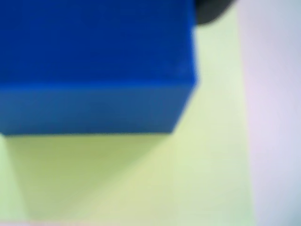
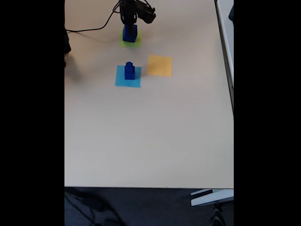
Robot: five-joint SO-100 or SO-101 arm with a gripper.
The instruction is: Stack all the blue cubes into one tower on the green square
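Gripper (image 2: pixel 129 23) at 12 o'clock of the table (image 2: pixel 150 141) stands over 1 large blue cube (image 2: pixel 130 34) on the green square (image 2: pixel 130 42) as tower base, grip probably closed but cannot tell; smaller cubes (image 2: pixel 130 70) wait stacked on the light-blue square (image 2: pixel 128 76).

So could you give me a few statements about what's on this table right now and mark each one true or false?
1. A blue cube sits over the green square, under the gripper. True.
2. The orange-yellow square has a cube on it. False: it is bare.
3. A small stack of blue cubes stands on the light-blue square. True.
4. In the fixed view, the green square lies nearest the table's bottom edge. False: it lies near the top, by the arm.
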